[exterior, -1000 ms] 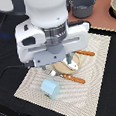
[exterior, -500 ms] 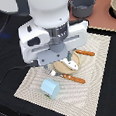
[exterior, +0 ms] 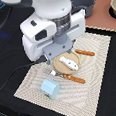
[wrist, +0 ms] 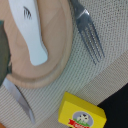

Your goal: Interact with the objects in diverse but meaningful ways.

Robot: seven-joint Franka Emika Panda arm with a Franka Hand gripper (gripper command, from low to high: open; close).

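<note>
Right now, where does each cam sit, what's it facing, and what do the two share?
Exterior view: off the arm, above, looking down at the woven placemat; the white arm and wrist fill the middle, fingertips showing.
Wrist view: on the wrist, looking down close at the tan round plate, fork and yellow packet; a dark edge may be the robot's own.
Shared: the plate with the white oblong piece.

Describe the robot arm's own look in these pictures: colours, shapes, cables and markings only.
In the exterior view the arm is glossy white, built of fat rounded segments. Its wrist carries a boxy white housing with a dark rectangular patch on its side and a darker grey underside. A thin dark cable trails from it over the black table. No lettering is legible. The tips of the jaws show beneath the housing, and the wrist view shows no clear part of them.
</note>
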